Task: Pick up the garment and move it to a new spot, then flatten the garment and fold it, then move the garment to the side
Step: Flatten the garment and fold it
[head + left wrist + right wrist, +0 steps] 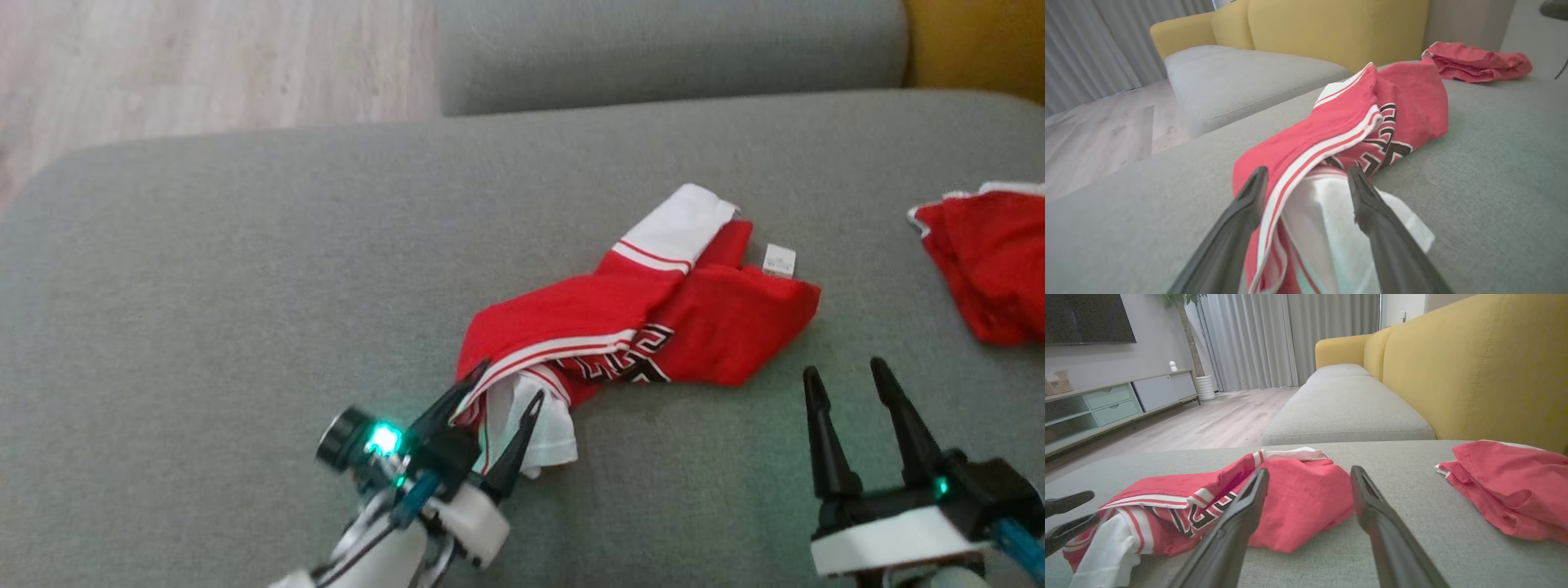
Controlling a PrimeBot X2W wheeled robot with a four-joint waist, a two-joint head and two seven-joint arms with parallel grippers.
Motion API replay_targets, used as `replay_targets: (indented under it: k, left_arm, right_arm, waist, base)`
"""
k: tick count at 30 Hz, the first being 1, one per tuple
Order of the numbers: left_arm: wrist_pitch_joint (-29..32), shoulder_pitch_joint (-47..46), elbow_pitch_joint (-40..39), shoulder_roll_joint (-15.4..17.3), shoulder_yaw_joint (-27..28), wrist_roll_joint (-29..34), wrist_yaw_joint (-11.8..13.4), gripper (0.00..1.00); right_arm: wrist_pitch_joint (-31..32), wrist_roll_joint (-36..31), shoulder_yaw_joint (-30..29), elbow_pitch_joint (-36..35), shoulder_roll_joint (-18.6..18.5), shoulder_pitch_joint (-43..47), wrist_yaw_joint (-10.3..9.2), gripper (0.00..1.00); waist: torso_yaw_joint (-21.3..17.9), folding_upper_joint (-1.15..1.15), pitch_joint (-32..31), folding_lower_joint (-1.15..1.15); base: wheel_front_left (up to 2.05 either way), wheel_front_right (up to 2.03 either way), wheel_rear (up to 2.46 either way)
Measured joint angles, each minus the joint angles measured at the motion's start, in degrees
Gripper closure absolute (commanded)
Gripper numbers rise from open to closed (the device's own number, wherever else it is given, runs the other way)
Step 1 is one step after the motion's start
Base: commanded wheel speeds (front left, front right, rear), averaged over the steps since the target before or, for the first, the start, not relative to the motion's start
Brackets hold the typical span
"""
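The garment is red with white bands and black lettering, and it lies crumpled in the middle of the grey sofa seat. My left gripper is open at the garment's near-left end, one finger on each side of the white and striped folds. In the left wrist view the gripper has cloth between its fingers but is not pinching it. My right gripper stands open and empty just off the garment's right end. In the right wrist view that gripper points at the red fabric.
Another red cloth lies bunched at the seat's right edge. A yellow backrest rises behind it. A second grey cushion adjoins at the far side, with wooden floor to its left. A low TV cabinet stands across the room.
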Motion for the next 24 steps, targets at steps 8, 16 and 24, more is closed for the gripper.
replay_targets:
  k: [8,16,24]
  left_arm:
    - [1.19,-11.11,6.04,-0.18,-9.47,-2.03,1.18,0.0]
    - [0.67,-16.67,11.32,-0.3,-12.72,-4.17,5.09,0.0]
    - [-0.21,-19.0,8.69,-0.31,-12.93,-5.66,7.33,0.0]
  right_arm:
    - [0.0,0.64,0.55,-0.43,-0.36,-3.95,0.0,0.0]
    - [0.0,1.25,0.44,-0.68,-0.44,-5.52,0.0,0.0]
    - [0.0,1.56,0.58,-0.66,-0.43,-5.64,0.0,0.0]
  waist:
    - [-3.38,0.0,4.56,-0.01]
    - [-6.44,0.0,7.51,-0.01]
    - [-7.42,0.0,7.81,-0.01]
  base:
    - [0.0,0.0,0.0]
    - [0.0,0.0,0.0]
    - [0.0,0.0,0.0]
